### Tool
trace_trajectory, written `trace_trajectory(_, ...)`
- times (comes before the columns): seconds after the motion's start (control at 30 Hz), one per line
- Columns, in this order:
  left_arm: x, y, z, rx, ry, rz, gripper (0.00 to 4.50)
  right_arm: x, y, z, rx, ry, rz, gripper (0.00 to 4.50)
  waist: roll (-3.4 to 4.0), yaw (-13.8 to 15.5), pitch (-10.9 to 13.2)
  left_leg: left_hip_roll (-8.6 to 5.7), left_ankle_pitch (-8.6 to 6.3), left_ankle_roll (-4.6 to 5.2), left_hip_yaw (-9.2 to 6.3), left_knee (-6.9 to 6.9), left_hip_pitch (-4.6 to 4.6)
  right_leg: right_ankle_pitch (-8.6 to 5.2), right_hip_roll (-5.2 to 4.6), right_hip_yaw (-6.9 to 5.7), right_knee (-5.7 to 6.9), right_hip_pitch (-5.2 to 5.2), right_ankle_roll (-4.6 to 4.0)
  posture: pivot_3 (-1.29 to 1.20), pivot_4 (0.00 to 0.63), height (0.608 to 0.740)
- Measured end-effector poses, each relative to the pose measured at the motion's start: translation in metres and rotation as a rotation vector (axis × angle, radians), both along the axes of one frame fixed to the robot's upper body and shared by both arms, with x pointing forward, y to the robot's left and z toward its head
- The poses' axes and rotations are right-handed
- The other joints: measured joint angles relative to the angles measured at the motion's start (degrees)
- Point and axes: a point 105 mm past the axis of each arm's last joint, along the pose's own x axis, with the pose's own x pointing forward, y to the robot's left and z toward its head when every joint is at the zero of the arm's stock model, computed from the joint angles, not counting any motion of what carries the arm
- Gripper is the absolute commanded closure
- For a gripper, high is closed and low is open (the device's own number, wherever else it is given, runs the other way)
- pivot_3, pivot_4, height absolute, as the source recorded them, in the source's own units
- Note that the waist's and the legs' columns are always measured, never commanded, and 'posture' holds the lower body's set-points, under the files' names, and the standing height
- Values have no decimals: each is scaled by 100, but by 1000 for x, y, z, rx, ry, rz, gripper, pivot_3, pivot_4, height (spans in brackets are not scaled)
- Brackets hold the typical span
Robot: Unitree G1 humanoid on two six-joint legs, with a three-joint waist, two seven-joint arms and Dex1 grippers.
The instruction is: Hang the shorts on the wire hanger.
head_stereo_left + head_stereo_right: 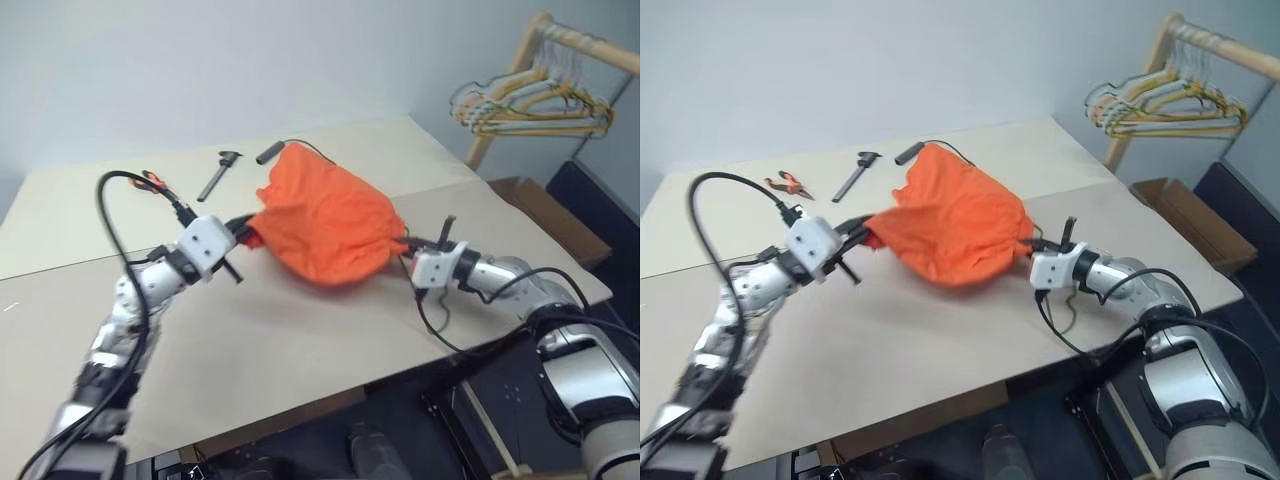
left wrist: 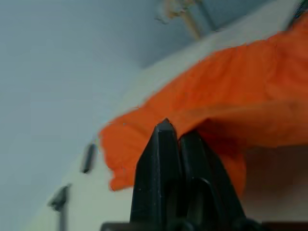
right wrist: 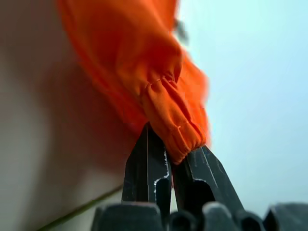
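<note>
Orange shorts (image 1: 325, 225) hang up off the tan table (image 1: 260, 350), stretched btwn both grippers, near the middle of the table top. The cloth sags in a big bunch, lowest part close to the table or on it, can't tell which.

L gripper (image 1: 243, 228) is at about 9 o'clock of the shorts. Its black fingers (image 2: 166, 144) are pressed tight together on a corner of the orange cloth, w/ no gap showing in the left wrist view.

R gripper (image 1: 1028, 246) is at about 3 o'clock of the shorts. Its fingers (image 3: 149, 163) are clamped on the gathered stretchy waistband, which pokes up btwn the tips in the right wrist view.

A thin olive line (image 3: 79, 210) lies on the table under the R gripper. Might be the wire hanger, can't tell. A thin dark wire curve (image 1: 300, 144) sticks out at 12 o'clock of the shorts, also hard to read.

Other stuff on the table: red-handled pliers (image 1: 787, 184) at about 10 o'clock, a black caliper tool (image 1: 220, 172) at 11 o'clock, a short dark tube (image 1: 270, 153) just by the top edge of the shorts.

Way off at 2 o'clock, a wood rack (image 1: 560, 40) holds a bunch of yellow, green & white hangers (image 1: 530, 105). A cardboard box (image 1: 555, 215) sits below it, beside the table.
</note>
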Motion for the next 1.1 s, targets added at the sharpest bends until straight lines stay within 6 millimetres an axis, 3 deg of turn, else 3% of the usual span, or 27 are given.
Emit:
trace_trajectory(0.1,-42,14,-22,119,257,-65,4500,-16,-5,-15,-67,65,40,4462,-14,26,196,2,-26,21,7,3,195,-43,8,11,-15,189,38,-137,96,740)
trace_trajectory(0.17,-72,24,-33,209,434,-114,4500,-23,-2,-21,-100,76,68,4462,-24,51,306,2,-24,22,-6,3,286,-84,17,21,-4,277,-4,-140,101,740)
trace_trajectory(0.27,-100,26,-33,283,525,-192,4500,-26,1,-25,-144,62,87,4462,-13,132,358,5,-24,20,-7,4,343,-90,19,28,13,310,-12,-147,107,740)
trace_trajectory(0.37,-122,25,-33,327,584,-224,4500,-28,9,-23,-158,22,115,4462,-10,195,374,18,-25,17,0,0,326,-88,35,36,19,283,-8,-155,110,740)
trace_trajectory(0.53,-148,12,-35,323,664,-236,4500,-30,16,-24,-184,-24,137,4462,-9,341,374,20,-40,-6,9,3,202,-53,42,45,25,155,-33,-170,115,740)
trace_trajectory(0.7,-155,6,-36,281,712,-207,4500,-38,12,-30,-189,-11,138,4462,-6,445,383,19,-51,-6,10,3,172,-54,41,42,16,129,-34,-170,117,740)
trace_trajectory(0.73,-154,6,-36,282,708,-211,4045,-41,9,-31,-193,-1,137,3838,-5,475,387,19,-52,-5,11,3,175,-55,41,42,13,134,-34,-169,117,740)
trace_trajectory(0.97,-130,26,-31,267,651,-209,1855,-77,-15,-22,-166,132,104,1492,-3,599,408,24,-57,5,12,5,188,-62,41,31,1,159,-28,-150,106,740)
trace_trajectory(1.1,-113,23,1,105,565,-242,573,-93,-27,-6,-67,202,12,106,-14,664,416,29,-58,6,14,10,183,-62,41,32,2,156,-24,-146,93,740)
